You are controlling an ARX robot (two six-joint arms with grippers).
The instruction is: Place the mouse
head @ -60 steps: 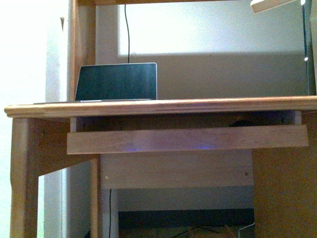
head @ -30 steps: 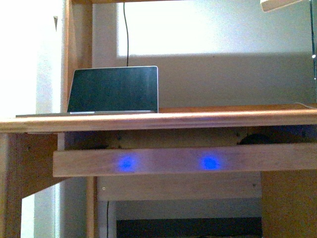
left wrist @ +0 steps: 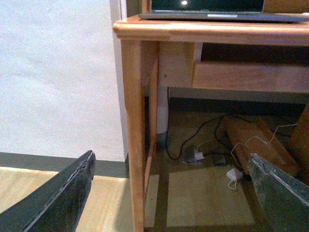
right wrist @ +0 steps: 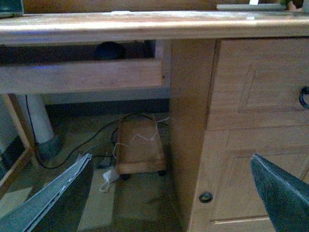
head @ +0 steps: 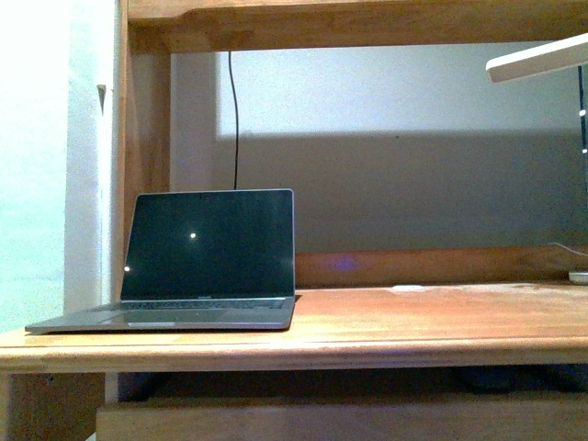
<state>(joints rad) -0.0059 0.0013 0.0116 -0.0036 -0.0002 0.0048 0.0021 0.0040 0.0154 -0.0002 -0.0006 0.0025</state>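
From the front, an open laptop [head: 207, 262] stood on the left of the wooden desk [head: 413, 322]. The left wrist view showed the left gripper [left wrist: 171, 193] spread wide, up at about desktop height. In the right wrist view the right gripper [right wrist: 169, 193] gaped too, and the mouse [right wrist: 108, 50] lay on top of the desk.

Open grey laptop with dark screen [head: 209, 262] sits on light wooden desk [head: 432, 326], left side. Thin black cable [head: 232, 119] runs up wall behind it.
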